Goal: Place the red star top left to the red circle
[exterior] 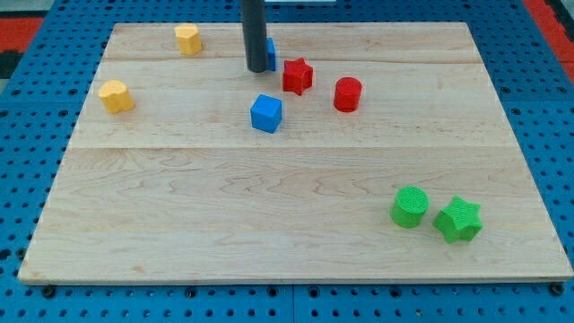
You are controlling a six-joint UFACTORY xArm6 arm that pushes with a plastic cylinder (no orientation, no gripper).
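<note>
Camera view: my tip (256, 69), a bare rod end effector holding nothing, sits just left of the red star (297, 76), hiding part of a blue block (270, 54). Star lies just left of the red circle (347, 94), slightly higher, on the counter (269, 224); tip seems placed for nudging.

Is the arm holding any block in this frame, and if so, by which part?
Nothing is held; the arm only pushes. My tip rests on the board, left of the red star, with a blue block partly hidden behind the rod.

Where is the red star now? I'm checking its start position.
The red star sits in the view's upper middle, just left of the red circle, with my tip close on its left.
</note>
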